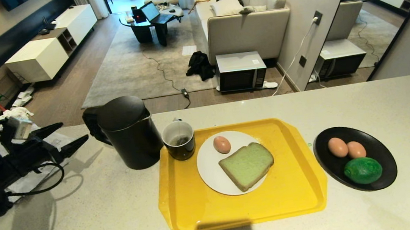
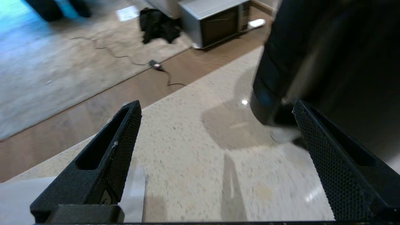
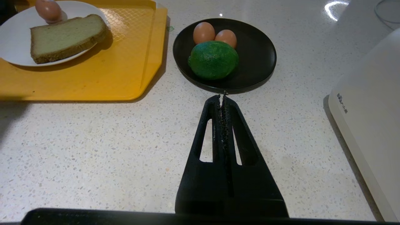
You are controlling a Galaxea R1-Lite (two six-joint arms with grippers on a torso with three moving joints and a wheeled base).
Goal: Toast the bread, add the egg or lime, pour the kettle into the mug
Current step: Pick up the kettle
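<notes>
Leftward, left gripper [image 1: 75,132] hovers with fingers spread wide beside the kettle [image 1: 127,132], not touching; right gripper [image 3: 222,97] pressed closed over counter [image 3: 93,150]. Bread [image 1: 247,165] and egg [image 1: 222,144] on white plate [image 1: 211,175]; mug [image 1: 178,140] on yellow tray [image 1: 293,193].

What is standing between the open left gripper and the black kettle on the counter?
Nothing visible. The left gripper is open beside the kettle, on its handle side, with only bare counter between them. The mug stands on the kettle's far side, on the yellow tray.
</notes>
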